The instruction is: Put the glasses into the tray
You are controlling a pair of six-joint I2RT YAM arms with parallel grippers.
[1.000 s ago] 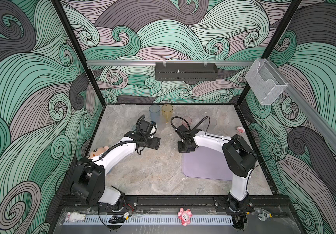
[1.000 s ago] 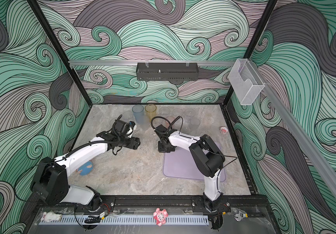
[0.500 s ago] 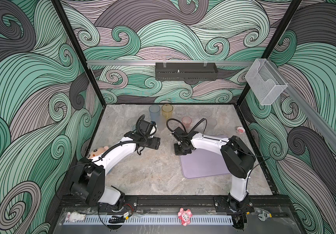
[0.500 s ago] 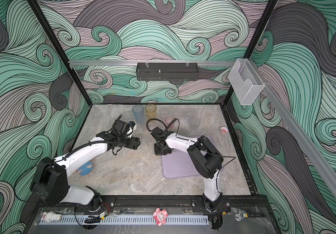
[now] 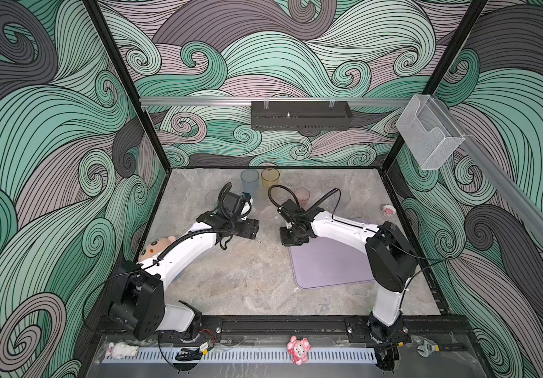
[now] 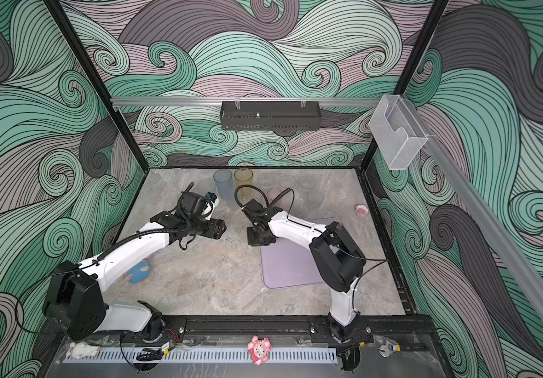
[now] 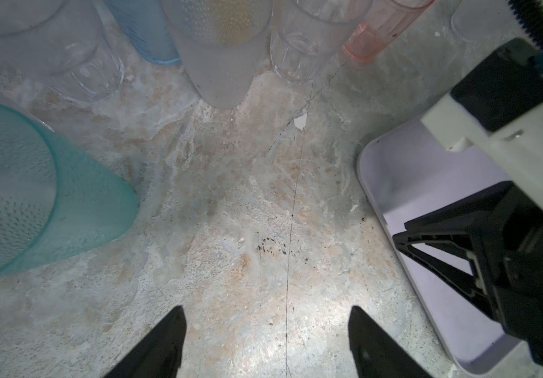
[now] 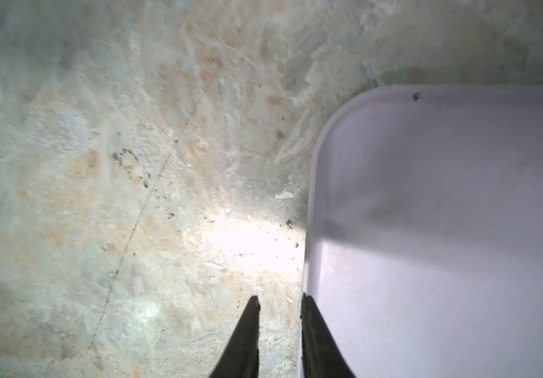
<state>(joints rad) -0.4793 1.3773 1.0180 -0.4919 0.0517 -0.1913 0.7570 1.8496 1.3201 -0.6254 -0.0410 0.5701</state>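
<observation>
While the tumblers (image 7: 221, 65) all stand on the table (image 5: 247, 278) ahead of the wide-open, empty left pincer (image 7: 266, 311), the lilac tray (image 8: 427, 229) beside the slightly parted, empty right pincer (image 8: 280, 299) looks bare.

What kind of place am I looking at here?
Probably a robot test booth: two white arms bolted to a rail, swirl-patterned walls boxing in a tabletop, and plastic glasses set out beside a lilac tray.
</observation>
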